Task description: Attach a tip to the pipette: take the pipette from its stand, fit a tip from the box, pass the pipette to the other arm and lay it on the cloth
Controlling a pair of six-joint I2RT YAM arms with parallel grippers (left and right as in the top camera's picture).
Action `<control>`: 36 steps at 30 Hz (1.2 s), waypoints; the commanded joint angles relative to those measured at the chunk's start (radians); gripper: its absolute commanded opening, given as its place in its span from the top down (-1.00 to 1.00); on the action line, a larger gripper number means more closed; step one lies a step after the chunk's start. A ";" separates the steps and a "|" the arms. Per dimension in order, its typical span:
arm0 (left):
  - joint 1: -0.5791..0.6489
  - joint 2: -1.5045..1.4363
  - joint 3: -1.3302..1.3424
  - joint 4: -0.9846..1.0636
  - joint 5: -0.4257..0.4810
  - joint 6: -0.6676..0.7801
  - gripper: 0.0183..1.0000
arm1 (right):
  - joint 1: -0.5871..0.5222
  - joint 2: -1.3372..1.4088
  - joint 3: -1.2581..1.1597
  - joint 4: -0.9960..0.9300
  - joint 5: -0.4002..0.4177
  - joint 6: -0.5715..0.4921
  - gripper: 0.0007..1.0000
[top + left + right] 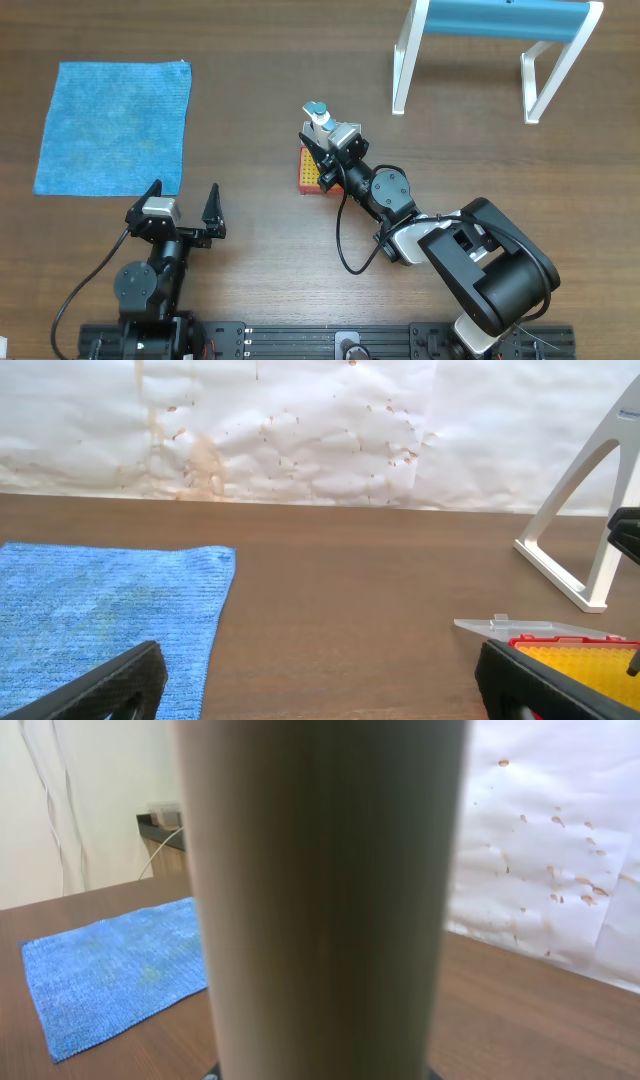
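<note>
Your right gripper [328, 138] is pinching the pipette [318, 115] near the middle of the table, teal cap up, right over the orange tip box [309, 172]. The pale barrel [320, 900] stands close against the right wrist camera.

Treat the pipette as light, stiff plastic with a smooth round barrel. It can twist or slide in the jaws if you press off-axis, so hold it at mid-barrel and push straight down into the box. A tip is probably thin and easily bent. Leave the upper body free so the other arm has somewhere to grasp at the hand-over.

Your left gripper [182, 203] rests at nine o'clock, fingers spread wide and holding nothing. The blue cloth [112, 128] lies flat at ten o'clock, just beyond it. The cloth is soft and likely to ruck if dragged. The white stand [500, 20] with its blue top sits at one o'clock, well apart from the box.

The table [260, 270] is dark wood grain, smooth and hard. Behind it runs a wall of pale, stained paper [300, 430].
</note>
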 commanded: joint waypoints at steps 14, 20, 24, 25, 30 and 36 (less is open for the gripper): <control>-0.003 -0.004 -0.003 -0.005 -0.007 -0.005 -1.00 | -0.032 0.114 0.068 0.042 0.002 0.002 0.84; -0.003 -0.004 -0.003 -0.005 -0.007 -0.005 -1.00 | -0.032 0.125 0.082 0.048 -0.033 0.002 0.84; -0.003 -0.004 -0.003 -0.005 -0.007 -0.005 -1.00 | -0.032 0.113 0.081 0.048 -0.033 0.001 0.84; -0.003 -0.004 -0.003 -0.005 -0.007 -0.005 -0.99 | -0.032 0.112 0.077 0.049 -0.033 0.001 0.84; -0.003 -0.004 -0.003 -0.005 -0.007 -0.005 -1.00 | -0.032 0.093 0.070 0.048 -0.033 0.001 0.84; -0.003 -0.004 -0.003 -0.005 -0.007 -0.005 -1.00 | -0.032 0.061 0.048 0.049 -0.033 0.001 0.84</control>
